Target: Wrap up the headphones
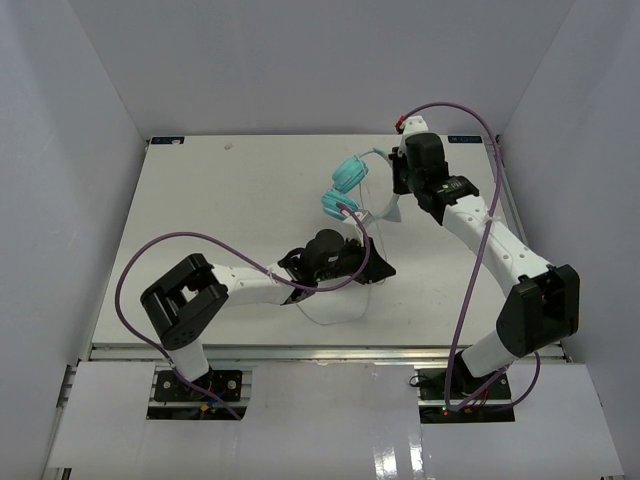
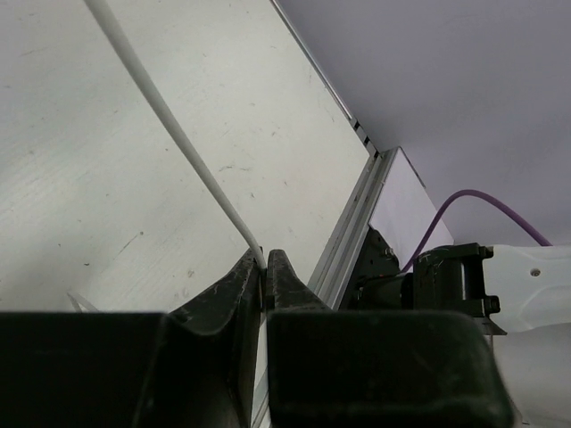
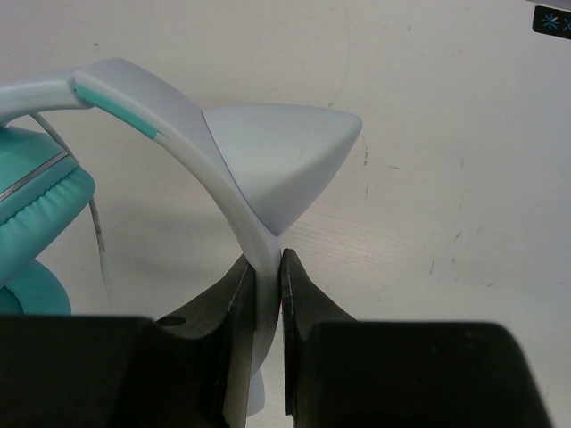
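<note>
Over the far-right part of the counter (image 1: 200, 190) the headphones (image 1: 345, 188) are held by the right pincer (image 3: 265, 267), which is clenched on the pale headband (image 3: 169, 107). The two teal earcups (image 1: 338, 195) sit on the side toward the counter's middle; if they touch the counter or not, I can't tell.

Over the counter's middle the left pincer (image 2: 265, 266) is closed on the thin whitish cord (image 2: 169, 125), which runs away from its tips in a nearly straight line.

Progress, as I judge it: early. Both grips are made, but no turns of cord around the headband or earcups are visible. A loose loop of cord lies on the counter, toward its near edge.

Left to do, probably: wind approx. the whole cord around the headphones, secure the end & set them down on the counter. Plug end of the cord: can't see it.
</note>
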Action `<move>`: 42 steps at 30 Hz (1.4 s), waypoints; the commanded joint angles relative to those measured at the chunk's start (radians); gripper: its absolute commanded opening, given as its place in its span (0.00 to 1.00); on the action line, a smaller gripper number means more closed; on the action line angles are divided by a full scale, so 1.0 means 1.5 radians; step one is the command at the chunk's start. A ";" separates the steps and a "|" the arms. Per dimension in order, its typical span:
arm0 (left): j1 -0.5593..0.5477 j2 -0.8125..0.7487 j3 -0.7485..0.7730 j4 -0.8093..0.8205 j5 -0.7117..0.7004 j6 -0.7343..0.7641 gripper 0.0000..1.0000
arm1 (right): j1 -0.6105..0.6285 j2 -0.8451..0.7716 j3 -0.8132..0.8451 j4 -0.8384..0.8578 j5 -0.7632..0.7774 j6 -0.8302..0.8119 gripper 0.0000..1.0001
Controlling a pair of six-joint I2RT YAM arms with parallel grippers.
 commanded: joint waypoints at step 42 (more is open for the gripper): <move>0.004 -0.175 -0.148 -0.025 -0.139 0.232 0.15 | -0.175 -0.058 0.120 -0.001 -0.499 0.127 0.08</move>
